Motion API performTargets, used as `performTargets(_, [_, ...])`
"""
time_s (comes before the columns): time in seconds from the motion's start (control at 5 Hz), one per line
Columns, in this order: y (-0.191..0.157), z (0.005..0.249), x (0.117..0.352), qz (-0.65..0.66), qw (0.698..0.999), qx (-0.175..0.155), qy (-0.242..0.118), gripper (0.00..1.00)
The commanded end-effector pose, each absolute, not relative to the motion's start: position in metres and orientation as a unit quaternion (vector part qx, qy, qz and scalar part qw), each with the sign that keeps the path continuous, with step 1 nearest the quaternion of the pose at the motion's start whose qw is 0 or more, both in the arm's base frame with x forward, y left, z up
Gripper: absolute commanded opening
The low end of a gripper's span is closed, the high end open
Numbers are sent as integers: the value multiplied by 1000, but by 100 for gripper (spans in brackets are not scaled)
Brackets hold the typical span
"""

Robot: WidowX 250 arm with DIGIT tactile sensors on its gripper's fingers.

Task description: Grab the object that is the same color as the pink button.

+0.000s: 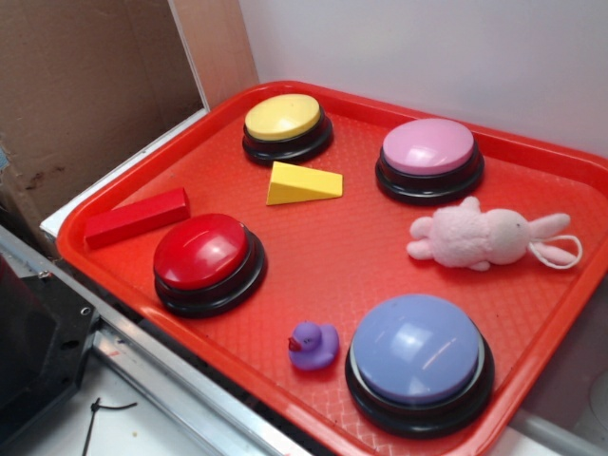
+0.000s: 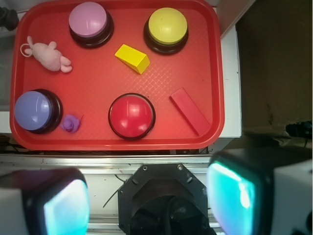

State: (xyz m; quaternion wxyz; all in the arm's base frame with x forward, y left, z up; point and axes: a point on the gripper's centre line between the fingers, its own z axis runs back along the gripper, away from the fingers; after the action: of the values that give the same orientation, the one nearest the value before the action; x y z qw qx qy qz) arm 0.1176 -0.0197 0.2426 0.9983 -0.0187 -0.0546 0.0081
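Observation:
A pale-pink plush bunny (image 1: 480,237) (image 2: 49,55) lies on its side on the red tray (image 1: 323,237) (image 2: 98,112), with its ears and loop string toward the tray's edge. The pink button (image 1: 428,158) (image 2: 89,22) stands just beside it on a black base. My gripper (image 2: 149,203) hangs high above the robot base, outside the tray's near edge, far from the bunny. Its jaws are wide apart with nothing between them. The exterior view does not show the gripper.
Also on the tray are a yellow button (image 1: 286,125) (image 2: 167,28), a red button (image 1: 207,260) (image 2: 131,116), a lavender-blue button (image 1: 419,360) (image 2: 35,111), a purple duck (image 1: 313,344) (image 2: 71,123), a yellow wedge (image 1: 301,183) (image 2: 132,58) and a red bar (image 1: 136,218) (image 2: 190,111).

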Motion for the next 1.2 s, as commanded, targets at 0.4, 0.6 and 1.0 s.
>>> performTargets(0.4, [-50, 231, 212, -68, 996, -51, -13, 100])
performTargets(0.6, [-111, 226, 244, -190, 980, -63, 3, 100])
performTargets(1.0, [-167, 224, 223, -291, 955, -54, 23, 100])
